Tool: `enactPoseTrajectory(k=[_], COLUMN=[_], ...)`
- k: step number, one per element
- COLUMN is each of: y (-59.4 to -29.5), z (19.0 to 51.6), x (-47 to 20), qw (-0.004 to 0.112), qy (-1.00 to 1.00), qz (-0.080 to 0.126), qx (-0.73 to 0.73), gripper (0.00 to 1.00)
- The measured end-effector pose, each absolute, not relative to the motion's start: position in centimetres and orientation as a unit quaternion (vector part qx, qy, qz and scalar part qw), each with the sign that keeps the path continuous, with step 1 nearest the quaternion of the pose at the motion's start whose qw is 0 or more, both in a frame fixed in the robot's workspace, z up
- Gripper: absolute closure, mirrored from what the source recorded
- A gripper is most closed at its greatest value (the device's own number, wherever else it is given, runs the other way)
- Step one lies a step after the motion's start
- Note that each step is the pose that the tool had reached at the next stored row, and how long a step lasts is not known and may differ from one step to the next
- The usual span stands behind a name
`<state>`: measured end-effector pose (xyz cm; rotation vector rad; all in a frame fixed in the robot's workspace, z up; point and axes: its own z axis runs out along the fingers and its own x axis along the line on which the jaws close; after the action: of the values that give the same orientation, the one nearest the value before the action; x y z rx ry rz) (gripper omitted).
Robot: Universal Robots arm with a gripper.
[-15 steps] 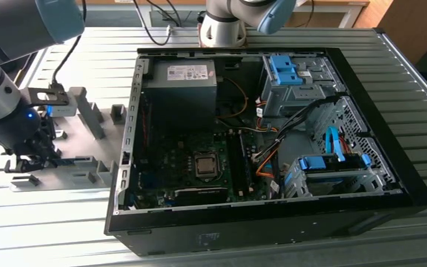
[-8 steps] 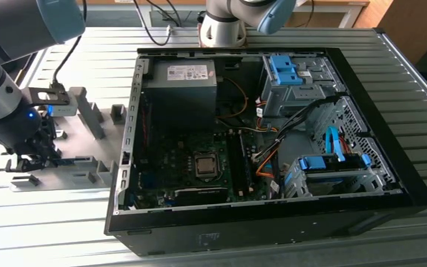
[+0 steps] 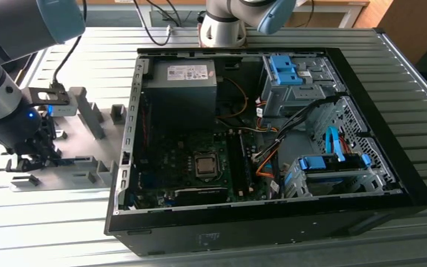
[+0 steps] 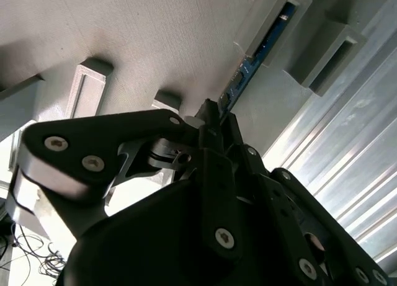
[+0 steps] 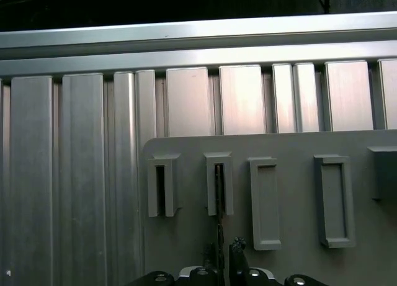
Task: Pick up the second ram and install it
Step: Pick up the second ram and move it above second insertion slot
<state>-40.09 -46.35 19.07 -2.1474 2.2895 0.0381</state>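
Open computer case [image 3: 273, 236] (grey holder blocks [image 3: 90, 115])

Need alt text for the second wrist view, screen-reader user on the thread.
The black gripper sits at the near end of the second ram, a blue circuit-board stick whose far end rests in a grey slot block on the holder plate. A ribbed metal table runs alongside the plate.

A ribbed metal table [image 3: 50, 233] carries an open black computer case [image 3: 273, 229] beside a grey holder plate [image 3: 73, 147].
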Motion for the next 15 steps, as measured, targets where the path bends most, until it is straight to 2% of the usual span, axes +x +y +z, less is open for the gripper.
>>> enactPoseTrajectory(k=[1,3,15], y=[-46.35,-46.35,-46.35], z=[19.07,19.06,19.05], x=[-40.09,-40.09,-40.09], qw=[0.001,0.001,0.001], qy=[0.729,0.729,0.729], qz=[0.012,0.012,0.012], qx=[-0.684,-0.684,-0.684], gripper=[0.76,0.86,0.86])
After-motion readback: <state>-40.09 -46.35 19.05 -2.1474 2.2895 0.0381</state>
